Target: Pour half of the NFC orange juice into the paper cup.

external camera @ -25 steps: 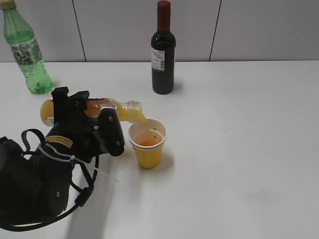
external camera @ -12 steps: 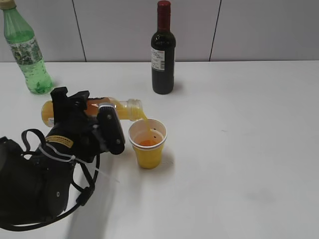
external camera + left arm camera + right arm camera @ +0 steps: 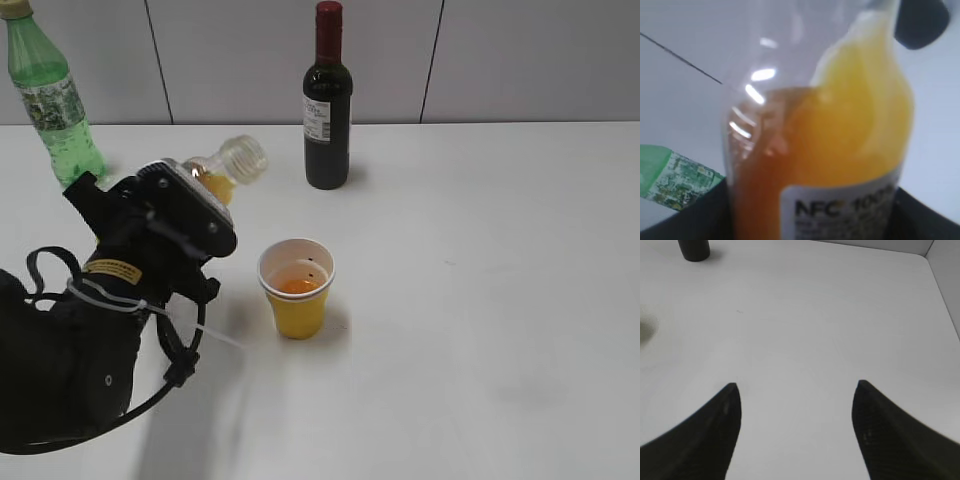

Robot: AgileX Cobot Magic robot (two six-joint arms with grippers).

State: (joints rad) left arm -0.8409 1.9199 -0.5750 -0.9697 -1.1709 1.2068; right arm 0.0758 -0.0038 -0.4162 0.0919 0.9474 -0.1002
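NFC orange juice, a small slim clear plastic bottle with a white printed label and an open wide neck, sits clamped in our left gripper and is tilted neck-up toward the back of the white table, to the left of and behind the cup. In the left wrist view the bottle fills the frame, with the liquid slumped to one side and the upper shoulder clear, so we judge a fair share is already poured; whether it is exactly half we cannot tell from this close, blurred view.

We expect the bottle to handle as light and thin-walled: it will dent under a hard squeeze, which could push juice out of the uncapped neck, and the smooth plastic may be slippery if wet. We hold it best around the labelled middle, where the film gives some friction and the weight balances.

Our small yellow paper cup, white inside with a rolled rim, stands upright near the middle of the table with orange liquid in its bottom. It is soft and easily tipped, so we keep clear of it.

Our right gripper hangs spread wide and empty above bare table. A dark wine bottle and a green soda bottle stand well apart at the back.
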